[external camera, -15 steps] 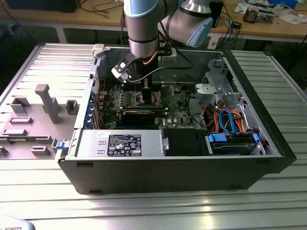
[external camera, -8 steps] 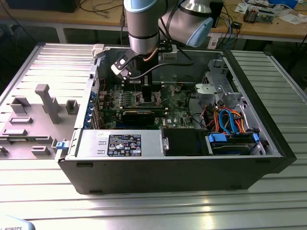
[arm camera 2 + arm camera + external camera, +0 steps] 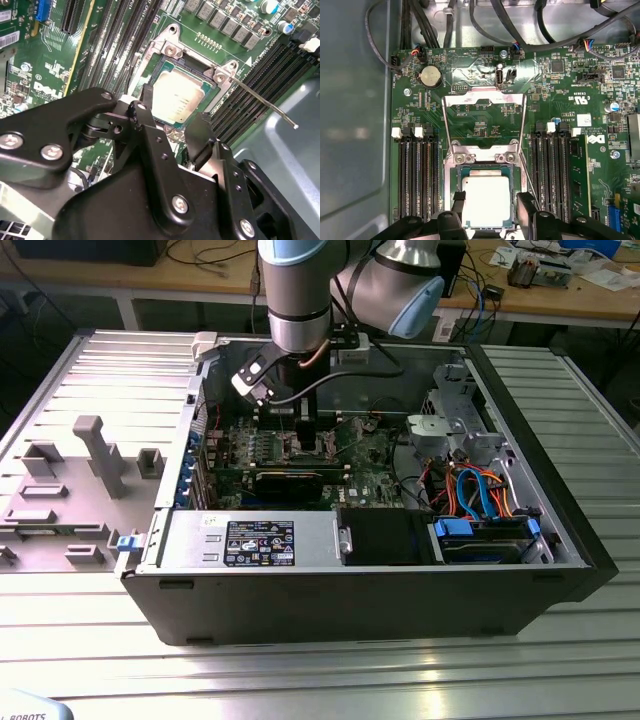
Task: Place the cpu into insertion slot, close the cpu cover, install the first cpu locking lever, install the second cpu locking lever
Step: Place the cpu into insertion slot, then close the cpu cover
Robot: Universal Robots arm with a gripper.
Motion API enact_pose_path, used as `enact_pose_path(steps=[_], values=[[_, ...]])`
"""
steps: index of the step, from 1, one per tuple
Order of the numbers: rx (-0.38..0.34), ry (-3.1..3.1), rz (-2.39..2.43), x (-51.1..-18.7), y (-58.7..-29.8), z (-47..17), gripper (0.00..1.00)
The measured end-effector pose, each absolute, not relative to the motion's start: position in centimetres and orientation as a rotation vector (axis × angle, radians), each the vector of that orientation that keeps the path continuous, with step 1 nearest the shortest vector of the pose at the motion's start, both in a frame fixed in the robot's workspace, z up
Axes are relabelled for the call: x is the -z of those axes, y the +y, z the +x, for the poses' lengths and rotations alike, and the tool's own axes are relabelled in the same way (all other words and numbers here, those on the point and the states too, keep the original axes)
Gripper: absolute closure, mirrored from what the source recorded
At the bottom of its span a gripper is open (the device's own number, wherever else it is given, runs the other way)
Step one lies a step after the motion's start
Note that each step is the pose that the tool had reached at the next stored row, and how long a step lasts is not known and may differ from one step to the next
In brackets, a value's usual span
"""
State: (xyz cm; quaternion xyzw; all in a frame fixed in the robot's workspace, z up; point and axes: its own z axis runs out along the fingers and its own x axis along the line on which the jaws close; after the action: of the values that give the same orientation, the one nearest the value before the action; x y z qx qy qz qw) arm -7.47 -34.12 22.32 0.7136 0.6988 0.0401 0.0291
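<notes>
CPU lies flat in the insertion slot, beside the long memory slots, with the gripper low over it, its fingers apart at either side, and the cpu cover open.

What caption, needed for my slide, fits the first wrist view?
Open fingers straddle the cpu seated in its slot, cover raised.

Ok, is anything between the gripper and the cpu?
Nothing visible. The cpu lies bare in the slot, the cover stands swung open away from it, and the gripper hangs right at the cpu.
</notes>
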Motion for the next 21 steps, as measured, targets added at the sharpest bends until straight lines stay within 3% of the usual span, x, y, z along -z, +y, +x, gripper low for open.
enact_pose_path(steps=[2, 5, 6, 8, 21], values=[[-0.123, 2.156, 2.202, -22.6, -34.12, -7.48, 0.49], [-0.122, 2.156, 2.202, -22.64, -34.12, -7.47, 0.68], [-0.122, 2.156, 2.202, -22.65, -34.12, -7.47, 0.8], [-0.122, 2.157, 2.202, -22.65, -34.12, -7.48, 0.89], [-0.12, 2.158, 2.203, -22.65, -34.12, -7.47, 0.89]])
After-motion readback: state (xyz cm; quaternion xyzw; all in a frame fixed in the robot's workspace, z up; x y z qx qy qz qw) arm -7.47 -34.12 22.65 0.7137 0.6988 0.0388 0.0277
